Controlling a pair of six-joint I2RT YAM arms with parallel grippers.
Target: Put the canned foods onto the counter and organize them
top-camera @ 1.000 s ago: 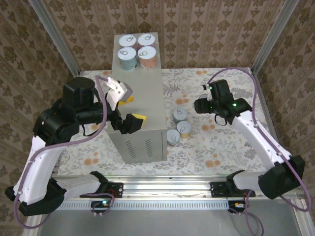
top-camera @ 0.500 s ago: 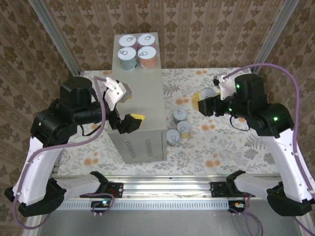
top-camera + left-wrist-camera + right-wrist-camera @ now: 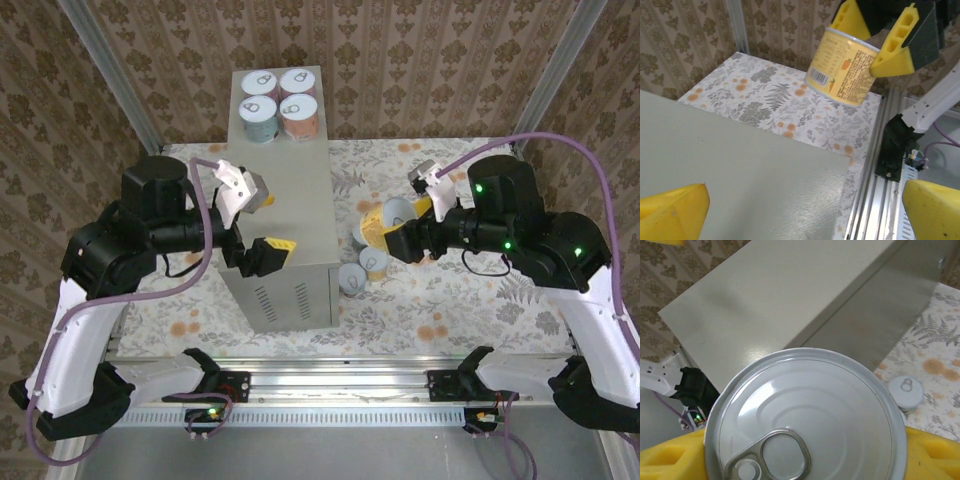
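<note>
The counter is a tall grey box in the middle, and several cans stand at the far end of its top. My right gripper is shut on a yellow-orange can, held in the air just right of the counter. That can's white pull-tab lid sits between my yellow fingers, with the counter top beyond it. Over the counter's left edge my left gripper stands open with nothing in it. From the left wrist, the held can hangs past the counter top.
Three more cans stand on the floral floor right of the counter, below the held can. One floor can shows by the counter's side. Aluminium frame posts and patterned walls close in the sides and back.
My right arm has risen and turned with the yellow-orange can, shifting only a little left and nearer. The left arm has barely moved.
</note>
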